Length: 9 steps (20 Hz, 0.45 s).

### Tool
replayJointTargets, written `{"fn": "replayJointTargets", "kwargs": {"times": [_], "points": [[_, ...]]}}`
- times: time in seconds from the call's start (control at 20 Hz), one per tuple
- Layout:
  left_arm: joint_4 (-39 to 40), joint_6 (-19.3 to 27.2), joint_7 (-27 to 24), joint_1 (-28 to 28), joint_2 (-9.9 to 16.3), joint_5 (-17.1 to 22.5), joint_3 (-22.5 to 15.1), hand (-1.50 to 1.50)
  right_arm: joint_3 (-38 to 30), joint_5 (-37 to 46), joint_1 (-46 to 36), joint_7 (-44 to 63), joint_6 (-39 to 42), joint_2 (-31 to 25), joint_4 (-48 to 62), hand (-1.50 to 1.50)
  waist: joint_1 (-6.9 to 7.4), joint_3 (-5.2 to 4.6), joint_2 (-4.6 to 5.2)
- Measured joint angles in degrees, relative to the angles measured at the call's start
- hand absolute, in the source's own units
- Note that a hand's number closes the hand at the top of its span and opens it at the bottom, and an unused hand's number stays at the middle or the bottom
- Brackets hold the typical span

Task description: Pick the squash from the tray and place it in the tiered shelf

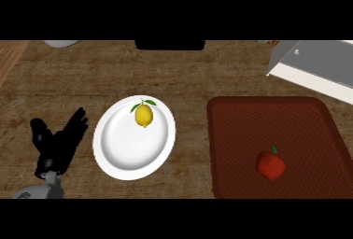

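Observation:
A dark red tray point(276, 116) lies on the counter at the right. On its near part sits one red vegetable with a small green stem point(271, 164), which looks like a pepper; it is the squash. The white tiered shelf point(314, 70) shows at the upper right corner, partly cut off. My left hand point(59, 140) rests at the lower left, fingers straight and pointing up, holding nothing, just left of a white plate. My right hand is out of view.
A white plate point(131, 154) sits in the middle with a yellow lemon point(143, 115) on its far part. A black object point(170, 45) and a grey round thing point(60, 43) lie along the far edge. Bare wood counter shows between plate and tray.

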Motion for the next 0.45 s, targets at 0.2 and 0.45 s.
{"fn": "replayJointTargets", "kwargs": {"times": [0.2,0.45], "points": [[-0.6,-0.1,-0.1,0.6,0.1,-0.1,0.1,0.0,-4.4,-3.9,4.5,-0.6,2.2,-4.5,1.6,-1.5,-0.34,-0.01,-0.07],[-0.5,-0.2,-0.6,0.9,-0.1,-0.2,0.4,0.0,-8.5,-8.3,10.9,-1.9,9.5,-9.6,3.6,-1.5,-0.68,0.01,-0.21]]}}
